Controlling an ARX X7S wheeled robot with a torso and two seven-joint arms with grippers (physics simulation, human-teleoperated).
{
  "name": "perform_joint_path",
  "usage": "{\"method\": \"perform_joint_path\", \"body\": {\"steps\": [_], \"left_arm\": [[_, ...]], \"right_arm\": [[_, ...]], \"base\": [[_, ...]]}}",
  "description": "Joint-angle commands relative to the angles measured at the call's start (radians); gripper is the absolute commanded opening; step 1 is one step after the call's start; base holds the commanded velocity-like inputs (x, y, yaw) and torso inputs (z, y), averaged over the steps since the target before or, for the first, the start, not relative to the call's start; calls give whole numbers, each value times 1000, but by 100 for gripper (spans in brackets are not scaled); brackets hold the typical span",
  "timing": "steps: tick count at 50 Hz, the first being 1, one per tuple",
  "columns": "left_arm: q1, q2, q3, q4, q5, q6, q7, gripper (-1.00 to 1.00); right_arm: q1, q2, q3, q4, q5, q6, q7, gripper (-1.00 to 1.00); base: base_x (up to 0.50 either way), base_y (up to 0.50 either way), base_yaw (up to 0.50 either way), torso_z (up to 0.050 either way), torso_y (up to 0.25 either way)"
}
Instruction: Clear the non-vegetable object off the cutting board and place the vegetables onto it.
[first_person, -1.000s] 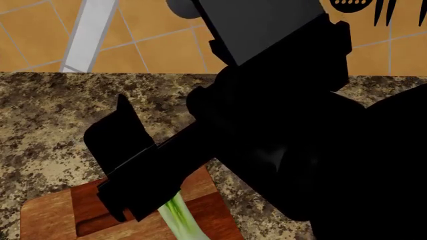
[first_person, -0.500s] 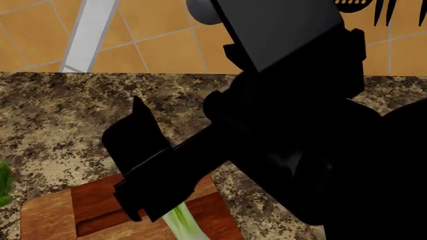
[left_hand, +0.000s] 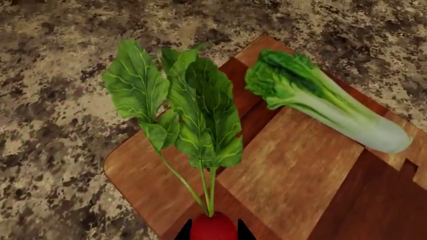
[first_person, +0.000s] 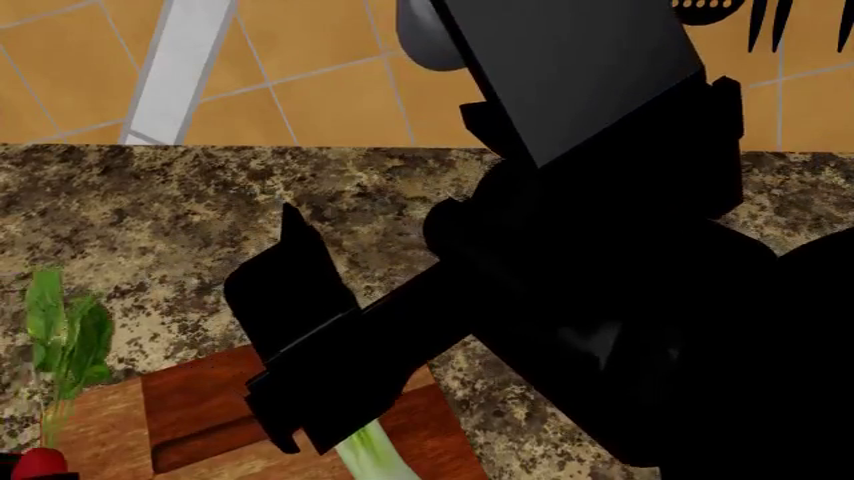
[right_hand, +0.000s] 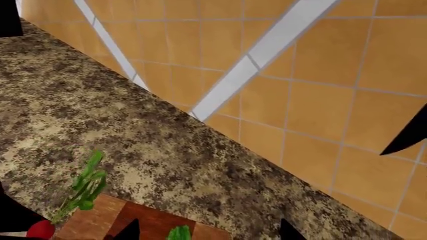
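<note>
On the left, my left gripper (left_hand: 213, 234) has its two dark fingertips pressed onto the red bulb of the leafy bunch (left_hand: 200, 115). It is a pinch low on the root, with the thin stems and broad green leaves fanning away from my hand. The bunch sits over the far-left corner of the cutting board (left_hand: 293, 170), and its outer leaves reach past the edge over the speckled countertop (left_hand: 53, 125). I cannot tell whether the bulb touches the wood or hangs just above it.

Further in on the board lies the stalk (left_hand: 333, 112), with its white base and green top flat on the wood, close to my leaves but apart from them. The magenta fruit shows in none of my views, and the part of the board I can see does not carry it.

My right gripper (right_hand: 208, 231) is over the right side of the board, its fingers spread with nothing between them. Behind it are the counter and the tiled wall (right_hand: 300, 90).

The risks I see:
- The bulb is round and held at the very corner, so letting go here could let it roll or tip off the edge, and the overhanging leaves would pull it that way.
- Pushing further in to be safe could shove the stalk towards the opposite edge.
- My right arm (first_person: 601, 300) blocks most of the head view — I would be judging the drop mainly from the wrist camera.
</note>
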Motion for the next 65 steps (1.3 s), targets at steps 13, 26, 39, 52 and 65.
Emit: {"method": "perform_joint_path", "body": {"steps": [13,26,39,52,65], "left_arm": [[75,135,35,-31,105,76,9,-100],[137,162,57,-27,139,115,17,-100],[151,143,62,3,132,111,16,-100],[128,134,52,25,85,112,-1,100],[22,67,-17,47,15,84,-15,100]], "right_arm": [[4,24,-9,-28,34,-19,28,100],[15,27,-15,-30,45,-21,37,100],[31,35,-15,-34,59,-23,43,100],[40,34,-20,-30,59,-21,43,100],[46,40,-19,-38,63,-27,49,100]], "base": [[0,0,0,0,0],[0,0,0,0,0],[0,0,0,0,0],[0,0,0,0,0],[0,0,0,0,0]]}}
